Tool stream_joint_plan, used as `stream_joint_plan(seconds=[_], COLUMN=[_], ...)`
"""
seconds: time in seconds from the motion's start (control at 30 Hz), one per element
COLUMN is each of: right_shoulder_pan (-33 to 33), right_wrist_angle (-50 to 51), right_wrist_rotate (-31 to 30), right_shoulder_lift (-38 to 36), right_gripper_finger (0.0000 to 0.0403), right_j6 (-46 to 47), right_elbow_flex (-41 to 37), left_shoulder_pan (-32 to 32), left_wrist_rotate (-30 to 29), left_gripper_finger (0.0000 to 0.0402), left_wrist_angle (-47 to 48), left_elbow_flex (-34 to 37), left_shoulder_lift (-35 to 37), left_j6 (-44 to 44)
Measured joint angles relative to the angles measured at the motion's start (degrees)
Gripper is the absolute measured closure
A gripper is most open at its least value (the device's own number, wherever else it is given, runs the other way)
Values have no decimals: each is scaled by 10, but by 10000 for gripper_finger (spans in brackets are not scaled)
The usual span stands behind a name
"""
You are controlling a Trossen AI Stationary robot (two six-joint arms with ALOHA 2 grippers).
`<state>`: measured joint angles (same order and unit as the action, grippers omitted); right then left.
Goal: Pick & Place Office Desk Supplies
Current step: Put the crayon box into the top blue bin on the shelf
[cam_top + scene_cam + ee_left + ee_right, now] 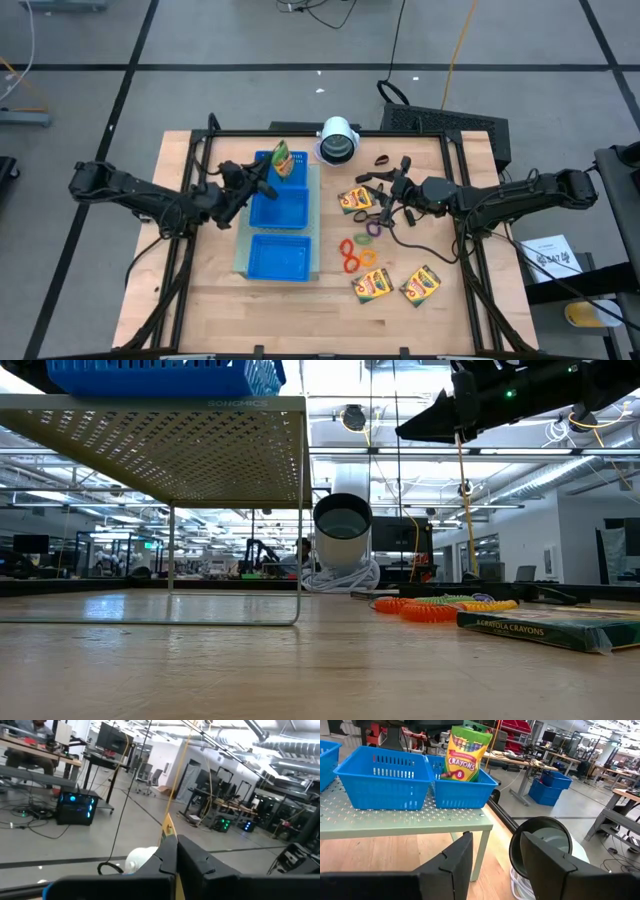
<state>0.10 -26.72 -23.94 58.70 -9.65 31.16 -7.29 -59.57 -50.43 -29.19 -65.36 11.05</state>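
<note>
Four crayon boxes: one upright in blue tray, three beside. Right hand released.

Wooden table; crayon boxes, rings

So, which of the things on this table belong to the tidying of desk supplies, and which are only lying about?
Belong to the job: upright crayon box; three flat crayon boxes; coloured rings; black clips; blue tray.
Only lying about: perforated metal shelf; white cylinder.
</note>
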Motion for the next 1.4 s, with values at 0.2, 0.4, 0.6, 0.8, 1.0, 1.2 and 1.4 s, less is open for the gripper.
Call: stream_joint_plan(seconds=[0.2,0.4,0.6,0.8,1.0,1.2,1.4], right_shoulder_pan=[0,0,0,0,0,-1,-2], right_wrist_angle=[0,0,0,0,4,-10,-28], right_wrist_rotate=[0,0,0,0,0,0,0], right_shoulder_lift=[0,0,0,0,0,1,0], right_gripper_finger=[245,248,248,251,252,252,252], right_j6=[0,0,0,0,0,0,-1], right_elbow_flex=[0,0,0,0,0,-14,-21], left_shoulder_pan=[0,0,0,-28,-71,-109,-128], left_wrist_rotate=[0,0,4,-19,-281,-299,-298], left_gripper_finger=[349,311,287,284,284,270,248], left_wrist_angle=[-2,-1,-2,-3,19,28,50], left_elbow_flex=[0,0,0,-27,-106,-187,-202], left_shoulder_lift=[0,0,2,33,54,53,50], left_j6=[14,25,-34,-253,-395,-511,-498])
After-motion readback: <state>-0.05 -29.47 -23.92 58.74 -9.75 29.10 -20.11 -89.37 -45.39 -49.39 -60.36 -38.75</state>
